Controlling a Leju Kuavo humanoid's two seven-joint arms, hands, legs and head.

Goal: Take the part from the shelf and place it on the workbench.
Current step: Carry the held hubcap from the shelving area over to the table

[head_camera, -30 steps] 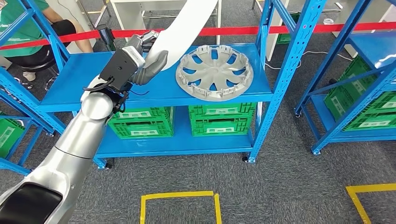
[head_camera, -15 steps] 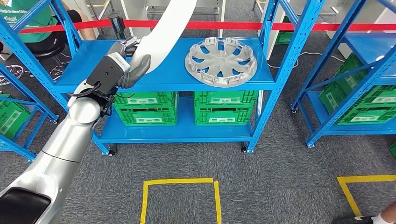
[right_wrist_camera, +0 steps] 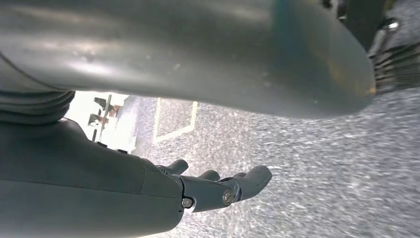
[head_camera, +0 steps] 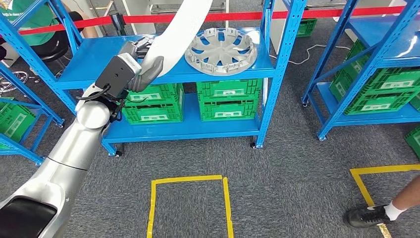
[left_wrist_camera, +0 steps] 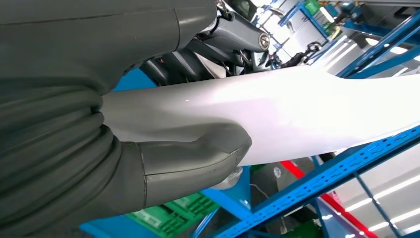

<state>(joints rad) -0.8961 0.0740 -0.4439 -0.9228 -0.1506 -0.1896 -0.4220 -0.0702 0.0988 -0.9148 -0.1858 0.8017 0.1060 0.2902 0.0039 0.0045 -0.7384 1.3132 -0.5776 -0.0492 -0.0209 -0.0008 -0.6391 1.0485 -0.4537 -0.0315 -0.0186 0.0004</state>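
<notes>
Our left hand (head_camera: 142, 67) grips the long white part (head_camera: 178, 27), thumb wrapped across it, held above the blue shelf (head_camera: 99, 64) at about eleven o'clock; our right hand (right_wrist_camera: 218, 186) hangs with nothing in it, fingers loosely extended. We judge the part's far end could clip the shelf upright (head_camera: 278, 64) or the hubcap (head_camera: 221, 47) as we turn.

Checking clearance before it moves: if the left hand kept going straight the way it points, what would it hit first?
Probably the red barrier tape behind the shelf; left hand, holding the white part, points up and back over the shelf top. Depth unclear.
</notes>
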